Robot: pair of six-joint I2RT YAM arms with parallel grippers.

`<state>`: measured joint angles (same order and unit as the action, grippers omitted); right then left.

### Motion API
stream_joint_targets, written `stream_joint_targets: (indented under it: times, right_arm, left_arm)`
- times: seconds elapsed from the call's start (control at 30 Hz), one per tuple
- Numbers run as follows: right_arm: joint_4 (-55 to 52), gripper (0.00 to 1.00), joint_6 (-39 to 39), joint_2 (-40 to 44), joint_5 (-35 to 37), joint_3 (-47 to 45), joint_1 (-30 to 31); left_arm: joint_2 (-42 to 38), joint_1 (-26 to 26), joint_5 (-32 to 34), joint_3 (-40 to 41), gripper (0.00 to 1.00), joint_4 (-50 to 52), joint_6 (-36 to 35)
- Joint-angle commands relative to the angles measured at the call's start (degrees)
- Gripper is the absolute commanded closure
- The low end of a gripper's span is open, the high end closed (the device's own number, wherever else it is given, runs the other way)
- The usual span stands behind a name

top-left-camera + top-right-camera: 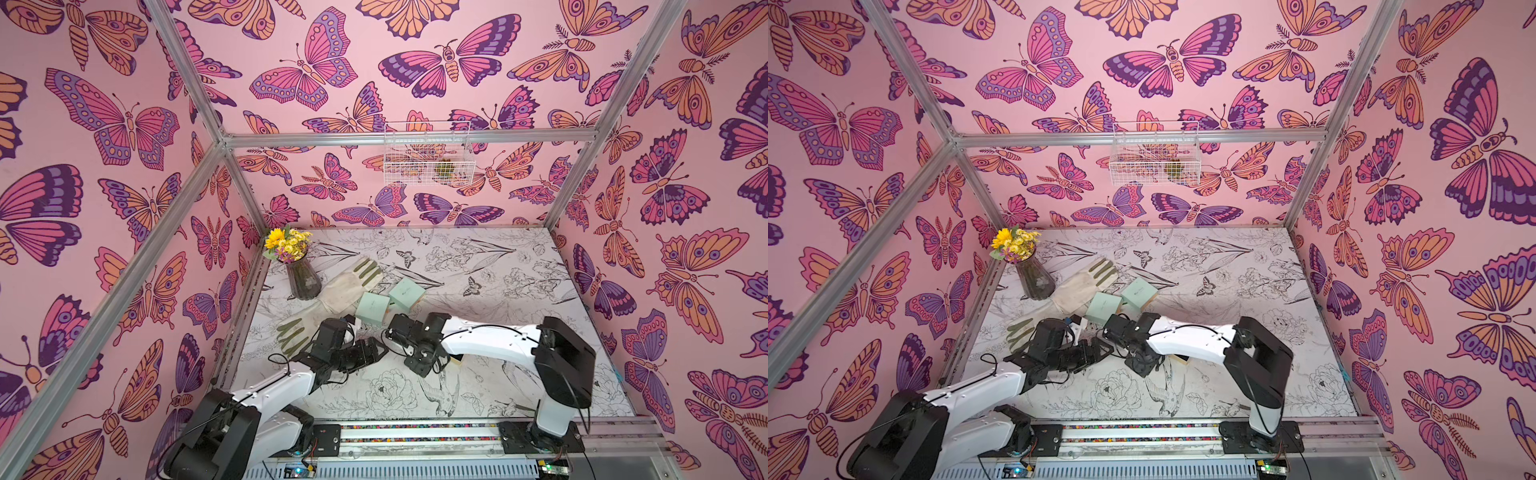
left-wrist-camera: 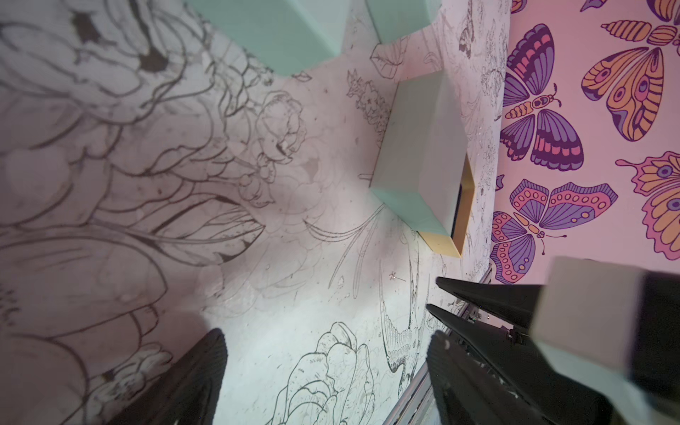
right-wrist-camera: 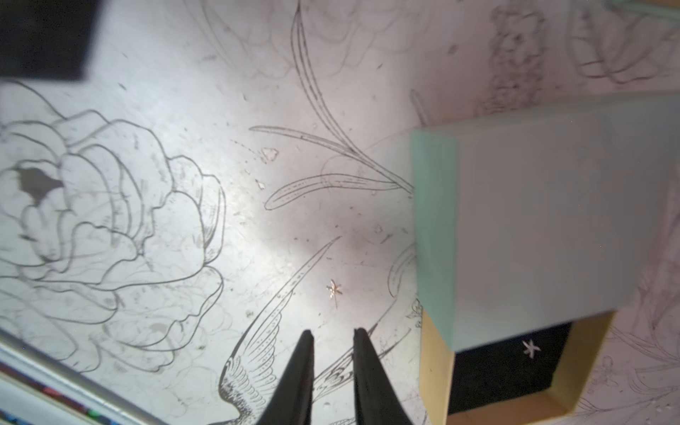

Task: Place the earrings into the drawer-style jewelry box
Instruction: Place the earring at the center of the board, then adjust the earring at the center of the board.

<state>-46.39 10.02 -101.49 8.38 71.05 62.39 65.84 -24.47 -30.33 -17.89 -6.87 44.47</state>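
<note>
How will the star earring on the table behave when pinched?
Tiny and flat, the earring is probably light and may skid on the glossy table. Its thin points look bendable and might slip from the right gripper.

Both top views look from high above the front rail [image 1: 415, 432], downward and toward the back wall [image 1: 374, 199]. They stand far away and take in the whole table [image 1: 519, 270], the left arm [image 1: 274, 386], the right arm [image 1: 490, 338] and three walls. The two pictures are almost the same, with only a small shift sideways.

The left wrist camera sits near the table and looks along it, past the left gripper [image 2: 327, 353], toward the drawer-style jewelry box [image 2: 419, 154] and a side wall [image 2: 588, 147]. The right wrist camera is very near and looks down past the right gripper [image 3: 333, 331]. Both wrist views share this box, its pulled-out drawer [image 3: 434, 368] and the table around it. In both top views the right arm covers nearly all of the box.
</note>
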Motion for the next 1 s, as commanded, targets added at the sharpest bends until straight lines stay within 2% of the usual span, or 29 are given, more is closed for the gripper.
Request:
stream_joint_targets:
  times: [0.0, 0.13, 0.23, 0.43, 0.57, 0.7, 0.97]
  right_arm:
    - [3.23, 0.80, 12.25, 6.78, -2.95, -4.07, -2.14]
    - [8.73, 0.83, 23.98, 13.50, -9.77, -11.08, -4.73]
    - [11.18, 0.84, 29.76, 14.65, -14.74, -13.98, -6.84]
    - [12.29, 0.84, 33.99, 13.36, -16.66, -15.11, -7.94]
    - [10.77, 0.91, 34.45, 9.83, -14.50, -14.33, -7.98]
    - [9.00, 0.98, 34.28, 6.84, -12.73, -12.54, -8.06]
    - [8.83, 1.00, 33.84, 3.17, -12.09, -10.84, -8.40]
  left_arm:
    - [0.78, -1.41, -0.93, -3.93, 0.12, 0.93, -4.43]
    - [1.50, -6.98, 2.05, -6.79, 0.11, 2.51, -7.11]
    - [3.34, -10.74, 3.23, -8.24, 0.11, 2.50, -7.89]
    - [6.49, -14.52, 4.55, -9.27, 0.12, 2.29, -8.00]
    - [6.50, -14.13, 5.32, -7.98, 0.12, 0.75, -6.75]
    - [8.66, -11.35, 3.83, -7.29, 0.12, -0.37, -5.54]
    - [8.84, -8.85, 1.43, -6.74, 0.12, -1.53, -5.88]
